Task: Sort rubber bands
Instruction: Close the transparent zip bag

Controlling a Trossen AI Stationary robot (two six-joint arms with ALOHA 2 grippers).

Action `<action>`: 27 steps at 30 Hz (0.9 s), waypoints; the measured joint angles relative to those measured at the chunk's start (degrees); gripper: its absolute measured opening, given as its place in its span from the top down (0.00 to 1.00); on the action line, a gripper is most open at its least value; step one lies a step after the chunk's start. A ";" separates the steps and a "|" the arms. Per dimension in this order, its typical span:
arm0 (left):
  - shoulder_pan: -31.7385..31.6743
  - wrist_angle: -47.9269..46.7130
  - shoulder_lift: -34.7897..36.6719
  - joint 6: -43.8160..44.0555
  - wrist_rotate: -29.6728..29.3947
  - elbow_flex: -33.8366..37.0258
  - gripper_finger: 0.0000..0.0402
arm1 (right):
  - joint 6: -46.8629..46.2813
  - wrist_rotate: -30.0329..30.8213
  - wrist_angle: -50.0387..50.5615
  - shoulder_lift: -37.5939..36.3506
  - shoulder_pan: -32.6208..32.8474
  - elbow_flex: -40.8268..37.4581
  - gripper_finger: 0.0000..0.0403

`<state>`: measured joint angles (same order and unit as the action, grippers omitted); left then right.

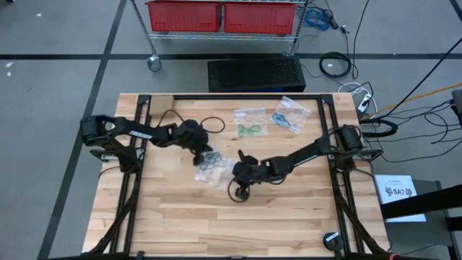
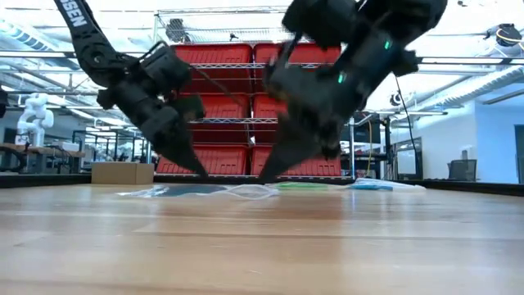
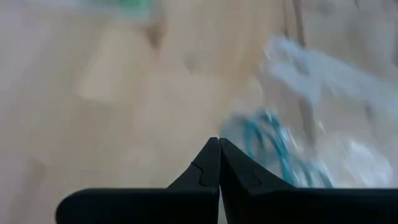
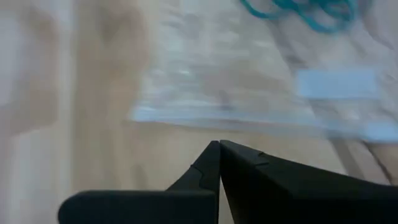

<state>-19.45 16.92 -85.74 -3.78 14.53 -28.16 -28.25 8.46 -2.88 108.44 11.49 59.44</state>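
Both tools, left (image 1: 204, 154) and right (image 1: 239, 170), pinched closed over wooden table (image 1: 173, 224), seemingly empty; red bins (image 2: 221, 105) behind.

Four views. High view: overhead, facing straight down on the whole wooden table (image 1: 180, 224) and both arms. Low view: at tabletop height, facing level across the boards toward shelves of red bins (image 2: 221, 54), which the overhead also catches at its top edge. Each wrist view: close above the tabletop, looking past its own closed fingers (image 3: 219, 163) at a clear bag (image 4: 249, 87).
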 joint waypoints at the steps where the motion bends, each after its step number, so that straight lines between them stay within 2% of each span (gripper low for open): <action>1: -0.23 -1.69 -0.13 0.01 1.27 0.00 0.99 | -0.83 0.53 0.32 0.83 -0.42 0.00 1.00; 8: 1.02 -13.35 -0.17 1.02 4.03 -0.20 1.00 | -2.31 1.00 0.94 2.37 -4.79 0.00 1.00; 14: 4.18 -14.55 -0.32 8.58 13.12 0.34 1.00 | 0.71 0.75 1.62 2.35 -9.12 0.00 1.00; 18: 8.58 -14.58 -0.32 12.33 13.68 0.37 1.00 | 4.62 -0.40 4.57 0.88 -11.39 0.00 1.00; 21: 12.37 -11.13 -0.42 16.55 12.69 0.70 1.00 | 6.02 -0.57 12.41 -3.16 -12.41 0.00 1.00; 24: 16.81 -0.74 -0.45 21.84 10.71 1.84 1.00 | 6.15 0.04 20.02 -8.08 -12.62 0.00 1.00; 27: 20.30 9.75 -0.43 25.57 5.64 3.58 1.00 | 3.21 -3.62 22.01 -12.17 -11.97 -0.61 1.00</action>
<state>0.85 26.67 -86.17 21.79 20.16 -24.58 -25.03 4.85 19.13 96.27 -0.48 58.83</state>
